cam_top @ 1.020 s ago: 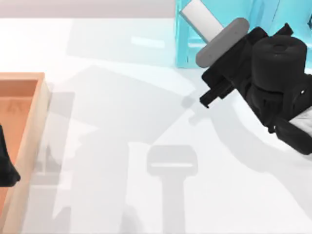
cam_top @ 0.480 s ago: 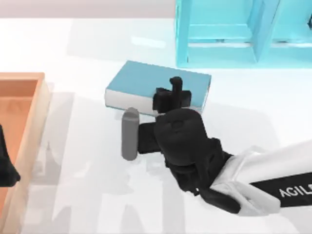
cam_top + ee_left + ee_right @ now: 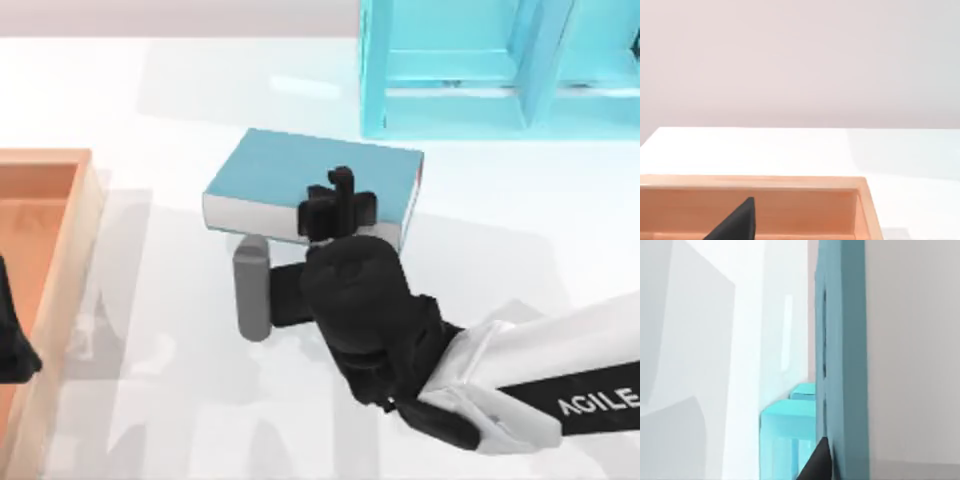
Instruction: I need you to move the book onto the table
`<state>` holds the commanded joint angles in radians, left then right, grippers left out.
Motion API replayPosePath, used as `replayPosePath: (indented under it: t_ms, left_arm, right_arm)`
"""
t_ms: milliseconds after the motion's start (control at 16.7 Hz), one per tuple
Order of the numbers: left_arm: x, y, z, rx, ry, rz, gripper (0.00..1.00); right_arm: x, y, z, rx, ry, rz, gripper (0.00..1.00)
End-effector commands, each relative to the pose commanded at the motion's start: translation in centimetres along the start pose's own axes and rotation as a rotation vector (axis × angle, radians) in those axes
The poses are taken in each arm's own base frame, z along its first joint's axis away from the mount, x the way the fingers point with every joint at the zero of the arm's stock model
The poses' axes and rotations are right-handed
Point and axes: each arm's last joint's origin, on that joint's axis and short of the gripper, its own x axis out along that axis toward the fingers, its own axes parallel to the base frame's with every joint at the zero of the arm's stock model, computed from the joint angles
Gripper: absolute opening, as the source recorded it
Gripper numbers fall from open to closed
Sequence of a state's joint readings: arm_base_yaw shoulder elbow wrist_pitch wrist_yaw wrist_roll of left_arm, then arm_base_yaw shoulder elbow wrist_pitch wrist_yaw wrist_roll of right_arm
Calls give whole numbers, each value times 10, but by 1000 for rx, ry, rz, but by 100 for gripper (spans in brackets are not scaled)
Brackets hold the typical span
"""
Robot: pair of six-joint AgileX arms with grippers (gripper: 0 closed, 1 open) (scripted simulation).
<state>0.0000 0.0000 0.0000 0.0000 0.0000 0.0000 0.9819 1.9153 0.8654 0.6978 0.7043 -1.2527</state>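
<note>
One book (image 3: pixel 300 180), teal-covered with white page edges, lies flat over the white desk (image 3: pixel 200 90), just in front of the light blue shelf unit (image 3: pixel 480 70) and well apart from the wooden tray (image 3: pixel 55 200) at the desk's left; whether it rests on the surface cannot be told. At the book's near edge, on the side away from the shelf unit, the right end effector (image 3: pixel 338 205) is clamped on the book. Over the tray, the left end effector (image 3: pixel 12 345) sits parked, its finger gap undeterminable.
</note>
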Motion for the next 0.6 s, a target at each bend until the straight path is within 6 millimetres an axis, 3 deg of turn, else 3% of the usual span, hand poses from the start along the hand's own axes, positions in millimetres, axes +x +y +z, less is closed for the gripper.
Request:
replayPosePath:
  t_ms: [360,600]
  left_arm:
    - [0,0,0,0,0,0,100]
    - [0,0,0,0,0,0,100]
  right_arm:
    - [-5,-2,2,0,-3,-9,0]
    - [0,8,1,-1,2,-3,0]
